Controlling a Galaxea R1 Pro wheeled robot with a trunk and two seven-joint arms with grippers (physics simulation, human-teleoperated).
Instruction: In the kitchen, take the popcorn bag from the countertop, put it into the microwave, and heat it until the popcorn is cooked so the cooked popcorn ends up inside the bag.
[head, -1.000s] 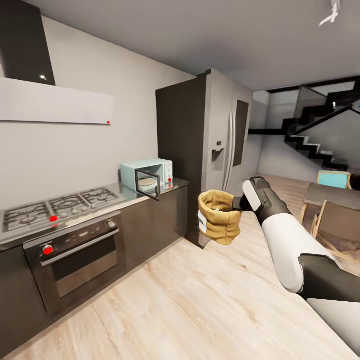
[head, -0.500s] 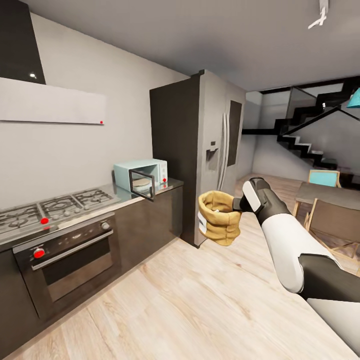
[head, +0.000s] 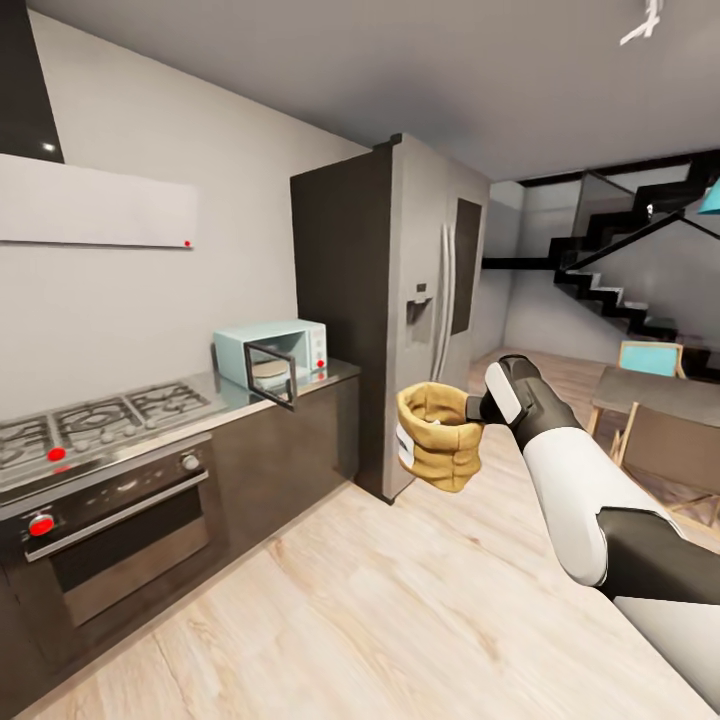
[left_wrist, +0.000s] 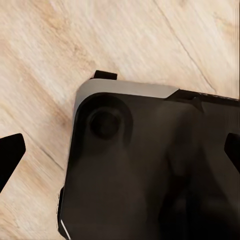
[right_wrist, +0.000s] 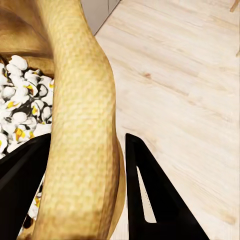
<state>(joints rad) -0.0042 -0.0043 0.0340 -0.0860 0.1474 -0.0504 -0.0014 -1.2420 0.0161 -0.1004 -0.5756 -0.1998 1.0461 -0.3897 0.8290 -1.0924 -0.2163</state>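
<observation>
Grey-walled kitchen (head: 250, 190) with a light wood floor, seen from the head camera. Over the last second the whole picture has slid leftward, so hob, steel oven and microwave (head: 270, 356) sit further toward the left edge; this is camera and base motion, not movement of the fixtures. The bag and right arm keep the same place in the picture, which suggests the robot is turning or rolling while carrying its load, with insertion not yet begun.

Long reflective grey tabletop (head: 320, 377), on dark cabinet fronts, lies well to the left of the right pincer (head: 476, 408) and beyond it. On it stands the pale blue, boxy microwave, its dark glass door swung open.

Popcorn bag (head: 438, 434): a tan, coarse-woven sack with a thick rolled rim, hanging in the air over the floor. The right pincer's black fingers (right_wrist: 150, 195) are clamped on that rim, one inside and one outside.

Popcorn (right_wrist: 17, 115): small, lumpy white-and-yellow bits heaped inside the bag.

Left pincer: dark tips stand wide apart at the picture's edges over the robot's dark base.
</observation>
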